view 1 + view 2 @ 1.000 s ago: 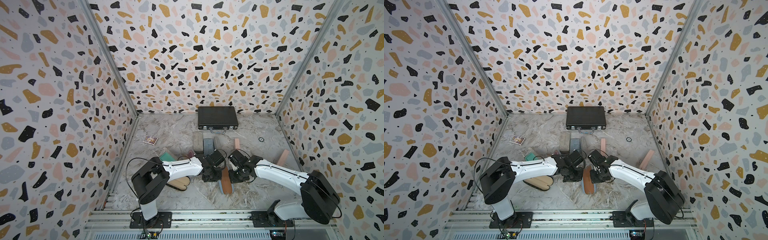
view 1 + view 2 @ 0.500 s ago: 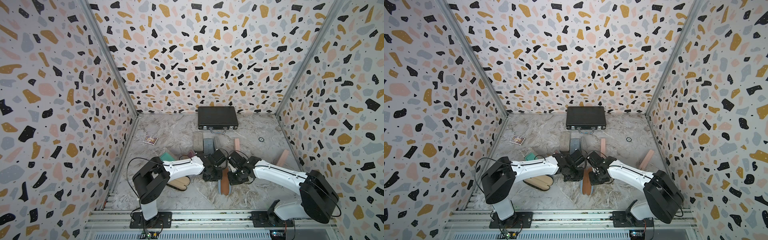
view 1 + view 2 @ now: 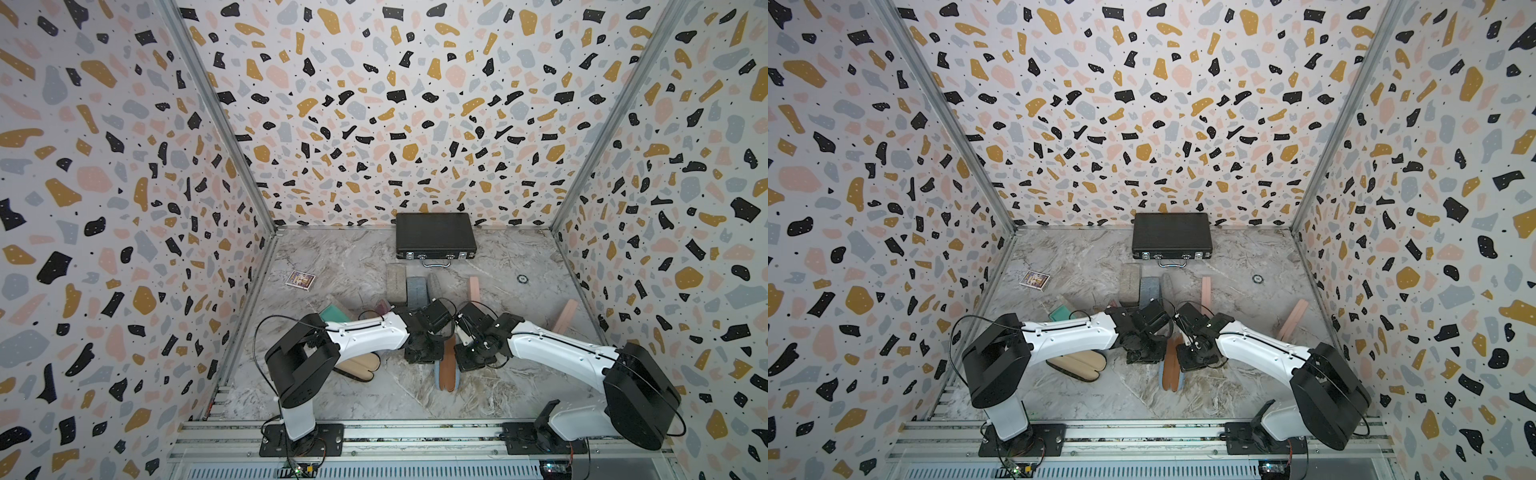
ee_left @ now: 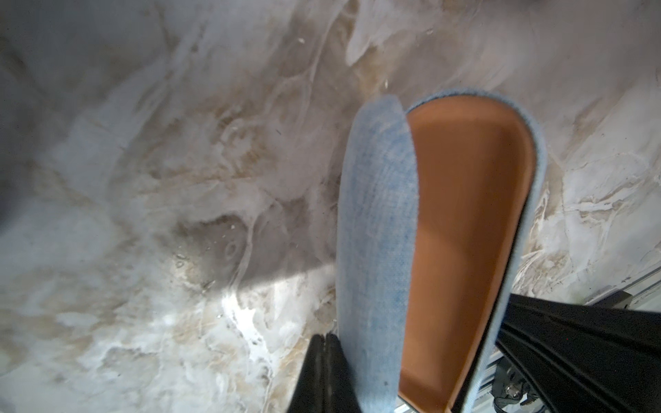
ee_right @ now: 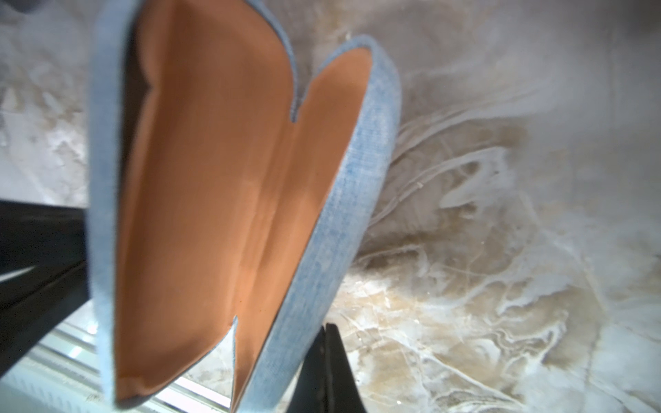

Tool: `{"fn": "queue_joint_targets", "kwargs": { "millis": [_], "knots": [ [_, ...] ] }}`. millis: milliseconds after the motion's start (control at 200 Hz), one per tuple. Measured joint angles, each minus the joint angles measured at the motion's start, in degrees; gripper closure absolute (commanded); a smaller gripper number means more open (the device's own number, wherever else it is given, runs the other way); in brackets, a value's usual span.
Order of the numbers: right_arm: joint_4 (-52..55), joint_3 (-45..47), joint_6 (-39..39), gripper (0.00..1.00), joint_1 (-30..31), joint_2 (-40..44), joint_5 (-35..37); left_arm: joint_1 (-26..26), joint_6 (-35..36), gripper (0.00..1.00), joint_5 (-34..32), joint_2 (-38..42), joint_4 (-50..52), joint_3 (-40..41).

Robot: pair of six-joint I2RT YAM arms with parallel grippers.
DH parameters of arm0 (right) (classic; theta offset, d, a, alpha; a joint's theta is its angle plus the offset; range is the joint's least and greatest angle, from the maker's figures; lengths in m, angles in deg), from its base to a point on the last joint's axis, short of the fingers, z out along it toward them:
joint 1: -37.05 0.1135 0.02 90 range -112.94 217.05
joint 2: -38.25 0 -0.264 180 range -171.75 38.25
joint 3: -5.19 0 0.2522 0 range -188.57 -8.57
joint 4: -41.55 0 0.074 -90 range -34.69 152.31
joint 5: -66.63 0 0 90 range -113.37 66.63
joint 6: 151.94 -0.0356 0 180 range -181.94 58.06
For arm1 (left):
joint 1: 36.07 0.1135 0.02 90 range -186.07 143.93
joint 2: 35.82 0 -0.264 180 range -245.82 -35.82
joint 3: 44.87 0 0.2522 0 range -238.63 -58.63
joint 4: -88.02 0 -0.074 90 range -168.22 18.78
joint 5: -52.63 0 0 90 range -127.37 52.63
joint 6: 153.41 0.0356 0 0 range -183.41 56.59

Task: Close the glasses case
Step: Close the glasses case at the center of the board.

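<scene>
Bright, even in both top views, stretched toward three and nine o'clock. Soft in wrist views: glare on floor (image 4: 246,318), glasses case (image 5: 200,200) blurred.

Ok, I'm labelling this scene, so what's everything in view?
glasses case: one, blue with orange lining, part-open, centre front
briefcase: one, black, by back wall
blocks: three, grey and blue, in front of briefcase
strips: two, pink, right side
card: one, patterned, left side
ring: one, dark, right of blocks
open case: one, beige, under left arm
flat item: one, teal, behind left arm
left pincer: one, black, shut, against case
right pincer: one, black, shut, against case
</scene>
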Motion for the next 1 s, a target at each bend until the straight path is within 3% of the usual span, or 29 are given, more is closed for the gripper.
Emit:
{"fn": "queue_joint_targets", "kwargs": {
  "millis": [586, 996],
  "knots": [
    [-3.9, 0.4, 3.0, 0.96, 0.3, 1.7, -4.3, -0.8, 2.3, 1.0, 2.8, 0.0, -1.7, -0.2],
    [-5.7, 0.5, 2.7, 0.94, 0.6, 5.4, -1.8, -1.5, 3.2, 1.0, 1.8, 3.7, -1.8, -0.6]
  ]
}}
